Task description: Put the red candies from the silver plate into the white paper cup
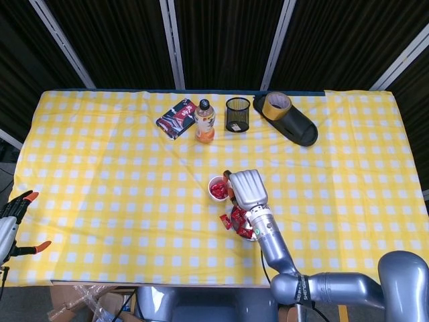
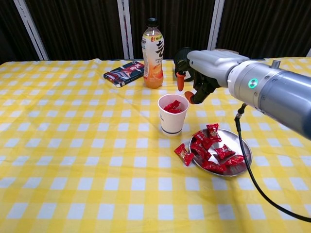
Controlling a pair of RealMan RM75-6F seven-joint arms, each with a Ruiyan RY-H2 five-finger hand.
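Right hand (image 2: 194,80) hangs over the white paper cup (image 2: 173,114) with fingers apart and nothing in them, a candy lies in the cup, so next it should go to the silver plate (image 2: 241,166) and pinch another red candy (image 2: 224,151).

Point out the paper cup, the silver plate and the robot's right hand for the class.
paper cup (image 2: 172,123), chest view, on its white front wall.
silver plate (image 2: 241,167), chest view, on the bare right rim.
right hand (image 2: 194,82), chest view, on the middle of the hand above the cup.
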